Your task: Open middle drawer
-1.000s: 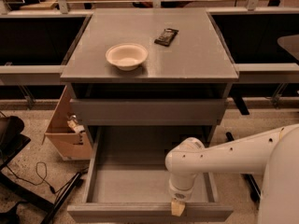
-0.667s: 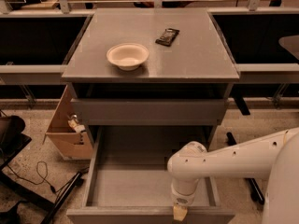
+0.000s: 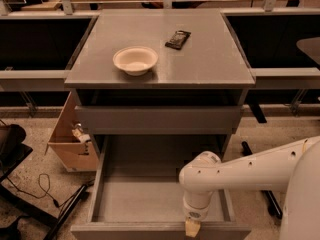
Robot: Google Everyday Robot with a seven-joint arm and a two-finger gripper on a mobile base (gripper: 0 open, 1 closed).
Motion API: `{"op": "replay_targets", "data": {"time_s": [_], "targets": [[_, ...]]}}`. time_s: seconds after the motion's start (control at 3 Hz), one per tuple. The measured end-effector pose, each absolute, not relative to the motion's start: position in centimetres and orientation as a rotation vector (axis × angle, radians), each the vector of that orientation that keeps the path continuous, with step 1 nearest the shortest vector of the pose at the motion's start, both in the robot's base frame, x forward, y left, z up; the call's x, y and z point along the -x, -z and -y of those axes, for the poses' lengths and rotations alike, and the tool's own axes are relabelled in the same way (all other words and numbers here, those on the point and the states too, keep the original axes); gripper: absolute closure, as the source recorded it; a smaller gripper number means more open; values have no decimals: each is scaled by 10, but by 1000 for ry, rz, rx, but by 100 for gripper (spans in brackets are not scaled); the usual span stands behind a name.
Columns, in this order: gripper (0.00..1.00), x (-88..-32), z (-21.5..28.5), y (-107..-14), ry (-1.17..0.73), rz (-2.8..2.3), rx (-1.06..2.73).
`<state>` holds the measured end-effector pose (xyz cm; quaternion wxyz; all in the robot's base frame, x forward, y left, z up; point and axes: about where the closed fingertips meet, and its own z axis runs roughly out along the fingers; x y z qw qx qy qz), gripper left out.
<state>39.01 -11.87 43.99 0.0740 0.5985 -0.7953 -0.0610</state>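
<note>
The grey cabinet (image 3: 160, 59) has its uppermost drawer front (image 3: 157, 119) shut. Below it the middle drawer (image 3: 150, 199) is pulled far out toward me, showing its plain grey box interior. Its front panel (image 3: 125, 231) lies at the bottom edge of the view. My gripper (image 3: 192, 228) hangs from the white arm (image 3: 240, 171) and sits right at the top edge of that front panel, right of centre. The lowest drawer front is hidden under the open drawer.
A white bowl (image 3: 135, 60) and a dark flat packet (image 3: 178, 39) lie on the cabinet top. An open cardboard box (image 3: 70, 139) stands on the floor to the left, with cables (image 3: 35, 184) and a dark bag (image 3: 10, 144) nearby. Dark counters flank the cabinet.
My gripper and the arm have moved slightly toward me, and the middle drawer's front panel has come out a little farther with it.
</note>
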Motion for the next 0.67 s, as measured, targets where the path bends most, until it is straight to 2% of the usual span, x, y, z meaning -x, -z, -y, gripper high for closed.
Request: {"op": "replay_targets", "data": {"time_s": [0.67], "targets": [[11, -389, 119, -456, 139, 2380, -1812]]}}
